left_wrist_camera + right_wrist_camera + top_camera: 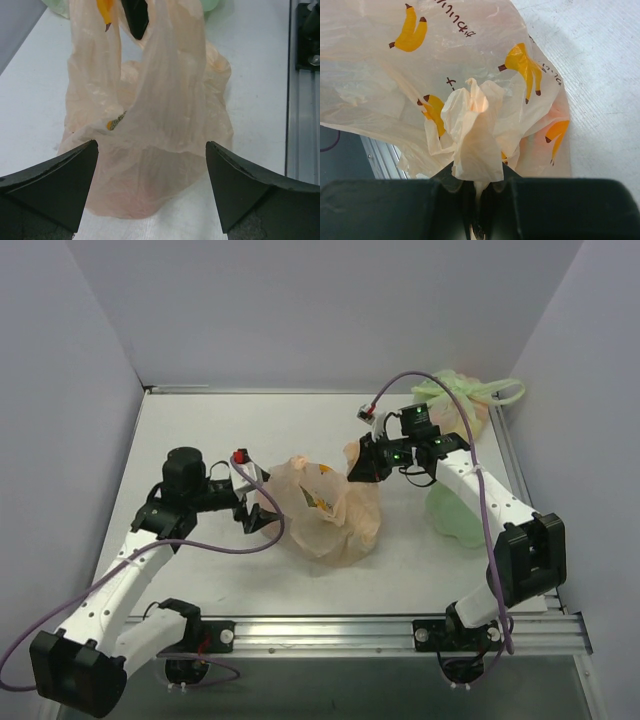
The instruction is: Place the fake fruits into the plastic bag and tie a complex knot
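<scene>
Peach-orange film, thin, translucent and printed with small yellow bananas, makes up the plastic bag (330,515), which sits slumped near the middle of the table (200,420), between our two arms. Our right gripper (366,464) is clenched on a twisted bunch of film (472,130) at the bag's top, holding it lifted on the side facing the table's far right corner. Our left gripper (256,512) hangs released, jaws spread wide, just beside the bag's left flank and apart from it.

We judge that the coming move turns on this: the bag lies straight ahead of the left gripper, toward the right edge, and the lifted film runs as a long axis from the bag's body up to the right gripper. The left arm is the free one, so it is better placed to take the loose film.

The left wrist view shows what the top camera does not: the bag's body framed between the open fingers (55,185), with two bands of film rising from it. Only the right wrist view shows the film pinched between shut fingers. We cannot make out the fake fruits in any view, nor tell whether a knot has formed.
</scene>
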You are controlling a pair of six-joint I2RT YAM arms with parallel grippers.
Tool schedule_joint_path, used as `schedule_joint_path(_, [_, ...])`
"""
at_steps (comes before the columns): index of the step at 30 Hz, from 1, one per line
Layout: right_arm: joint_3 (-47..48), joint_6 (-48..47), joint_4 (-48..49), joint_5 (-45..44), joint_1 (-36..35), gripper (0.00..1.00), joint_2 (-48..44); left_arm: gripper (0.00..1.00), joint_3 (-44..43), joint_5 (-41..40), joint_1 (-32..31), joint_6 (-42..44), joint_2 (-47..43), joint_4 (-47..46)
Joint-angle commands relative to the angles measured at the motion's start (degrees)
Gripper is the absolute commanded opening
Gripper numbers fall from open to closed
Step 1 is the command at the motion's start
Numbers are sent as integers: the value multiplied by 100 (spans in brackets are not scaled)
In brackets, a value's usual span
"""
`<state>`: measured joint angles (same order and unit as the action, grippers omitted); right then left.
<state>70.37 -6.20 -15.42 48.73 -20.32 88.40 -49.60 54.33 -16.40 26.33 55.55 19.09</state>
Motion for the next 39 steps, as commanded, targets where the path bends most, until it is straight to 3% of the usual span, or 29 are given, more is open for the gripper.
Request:
schedule_joint_path(1, [241,-337,-198,233,-95,0,-226,97,232,-1150,-362,-417,165,-1810])
schedule_joint_path(4, [223,-618,-295,225,-174,0,-270,97,197,-1214,-338,-891,569,-2706])
schedule_joint_path(7, [188,-847,-400,181,-253,0,-315,97,40,-531,-267,-1208,913,-3288])
schedule_joint_path(11, [179,-1058,-488,207,-271,0,-315,98,-224,278,-372,-1270,1309,-3315])
schedule_joint_path(22, [152,-1384,-602,295,-306,0,-376,97,-524,509,-609,-1840,1968,-3377])
schedule_joint_path(23, [170,-1384,-603,304,-298,0,-376,92,-550,578,-636,-1868,2003,-3333])
schedule_joint_path(24, [196,-1393,-611,304,-306,0,-367,65,-568,640,-653,-1885,2056,-3316])
schedule_joint_path(26, [223,-1376,-611,286,-306,0,-341,49,-577,904,-671,-1816,2056,-3272])
schedule_joint_path(28, [310,-1410,-603,242,-306,0,-297,25,-681,1289,-671,-1240,1978,-3027])
schedule_joint_path(29, [337,-1419,-611,242,-306,0,-280,16,-743,1387,-697,-992,1934,-2460])
schedule_joint_path(30, [398,-1454,-611,286,-315,0,-262,0,-813,1431,-724,-754,1864,-2184])
schedule_joint_path(35, [758,-1954,-1014,593,-569,0,-183,0,-1024,1608,-1127,1100,1714,-461])
schedule_joint_path(39, [1049,-2594,-1647,778,-850,0,-130,0,-1095,1344,-1392,1489,1914,-310])
